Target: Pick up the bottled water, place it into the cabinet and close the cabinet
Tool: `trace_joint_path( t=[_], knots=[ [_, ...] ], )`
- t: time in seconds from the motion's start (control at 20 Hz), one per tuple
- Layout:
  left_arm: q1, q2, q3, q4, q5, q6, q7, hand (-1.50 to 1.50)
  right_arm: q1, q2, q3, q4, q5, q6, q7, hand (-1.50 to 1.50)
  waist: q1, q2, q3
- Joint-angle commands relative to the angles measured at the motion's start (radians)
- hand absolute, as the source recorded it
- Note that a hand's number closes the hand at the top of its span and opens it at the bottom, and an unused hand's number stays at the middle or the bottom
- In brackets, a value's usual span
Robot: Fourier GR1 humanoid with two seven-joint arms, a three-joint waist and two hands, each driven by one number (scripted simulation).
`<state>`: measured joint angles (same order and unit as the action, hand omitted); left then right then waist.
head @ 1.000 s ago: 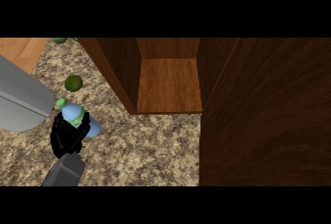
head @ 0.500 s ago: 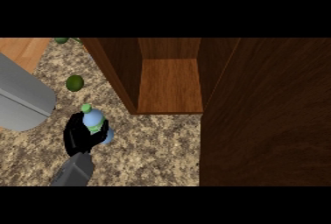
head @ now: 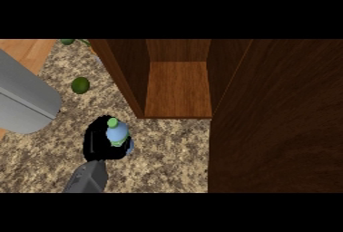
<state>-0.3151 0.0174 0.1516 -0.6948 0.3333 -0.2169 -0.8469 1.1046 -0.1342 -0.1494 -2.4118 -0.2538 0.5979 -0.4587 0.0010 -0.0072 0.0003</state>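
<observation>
The left hand (head: 100,142), curled round the bottled water (head: 118,134), has carried it toward four o'clock; the cabinet (head: 178,88) awaits, unfilled and unclosed.

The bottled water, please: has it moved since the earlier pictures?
Yes. The bottled water, held in the left robot hand, has shifted rightward and toward the view's lower edge, closing on the open cabinet.

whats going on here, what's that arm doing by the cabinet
A robot hand on the left side of the view is curled round a water bottle with a green cap, holding it over the granite counter. The open wooden cabinet is just ahead and to the right, its shelf bare; the bottle is not yet inside. A green fruit lies on the counter further back. No other hand shows.
</observation>
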Motion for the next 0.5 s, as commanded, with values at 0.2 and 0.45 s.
trace_joint_path(
  t=[0.2, 0.45],
  knots=[
    [0.074, -0.017, -0.28, -0.35, 0.081, 0.142, 0.168, 1.5, -0.03, 0.0, -0.012, -0.099, -0.062, -0.038, 0.064, -1.5, 0.01, -0.004, 0.001],
    [0.148, -0.017, -0.459, -0.609, 0.12, 0.294, 0.278, 1.5, -0.026, 0.014, 0.021, -0.133, -0.052, -0.04, 0.085, -1.5, 0.006, -0.002, 0.0]
  ],
)
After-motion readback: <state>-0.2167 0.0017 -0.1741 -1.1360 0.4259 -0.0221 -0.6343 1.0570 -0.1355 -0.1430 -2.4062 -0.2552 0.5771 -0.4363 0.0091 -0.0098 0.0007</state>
